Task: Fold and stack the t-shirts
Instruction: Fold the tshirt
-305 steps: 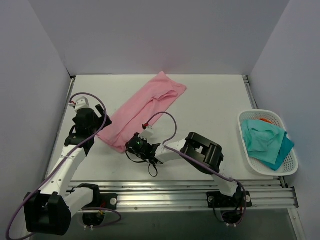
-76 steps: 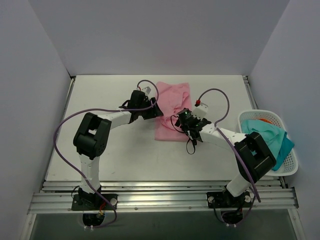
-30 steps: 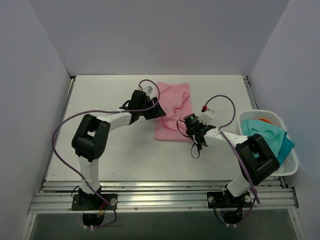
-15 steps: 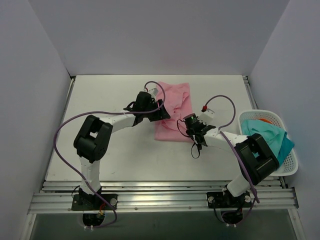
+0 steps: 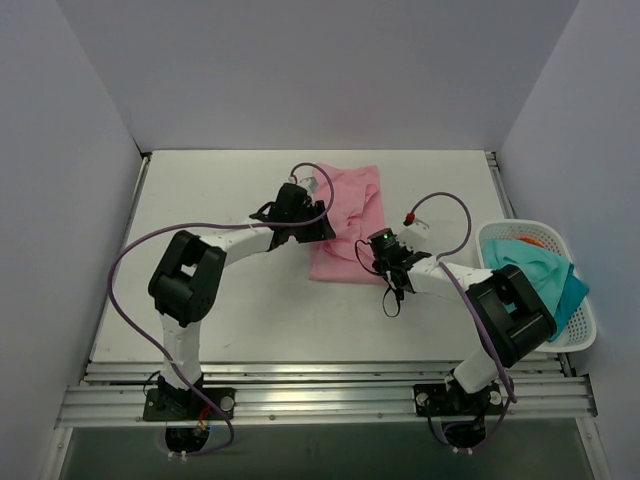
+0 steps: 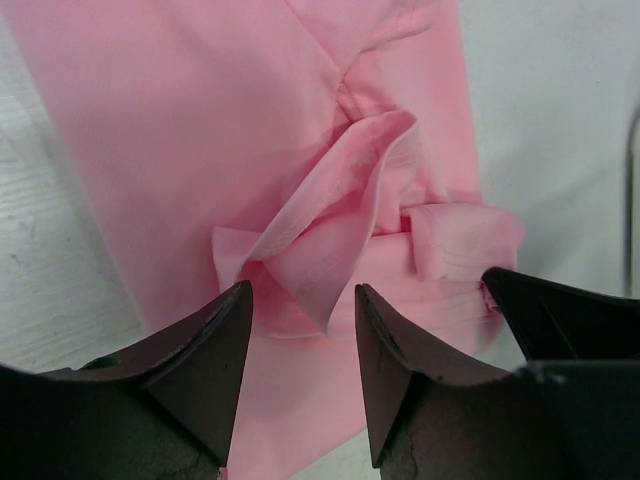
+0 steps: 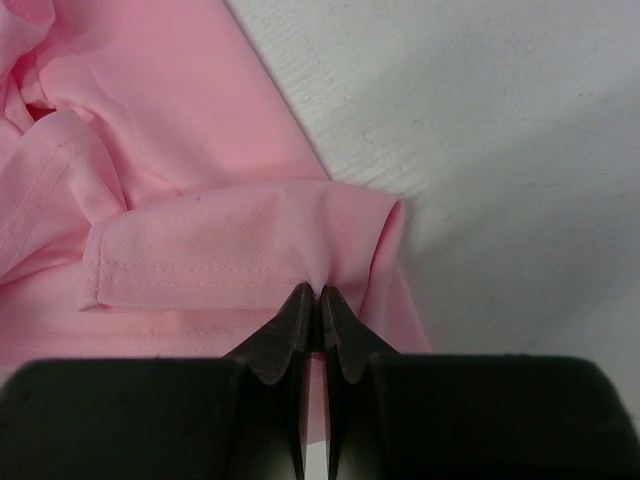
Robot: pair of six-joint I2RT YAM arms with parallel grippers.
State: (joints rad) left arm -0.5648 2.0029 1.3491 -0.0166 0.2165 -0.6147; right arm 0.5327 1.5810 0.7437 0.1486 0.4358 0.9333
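A light pink t-shirt (image 5: pixel 350 200) lies partly folded in the middle of the table, its right side rumpled. My left gripper (image 5: pixel 322 228) hovers over the shirt's left half, open. In the left wrist view a raised fold of the pink cloth (image 6: pixel 330 230) stands just ahead of that gripper (image 6: pixel 300 295) and dips between its tips without being pinched. My right gripper (image 5: pixel 372 250) is at the shirt's lower right edge. In the right wrist view it (image 7: pixel 312 292) is shut on a folded hem of the pink cloth (image 7: pixel 200 240).
A white basket (image 5: pixel 487 232) at the right edge of the table holds a teal t-shirt (image 5: pixel 530 280) and something orange (image 5: pixel 530 241). Purple cables loop off both arms. White walls stand on three sides, and metal rails run along the near edge.
The left gripper has slid right, further onto the pink shirt, and its jaws have narrowed by about half. The right gripper keeps its pinch but has moved right.
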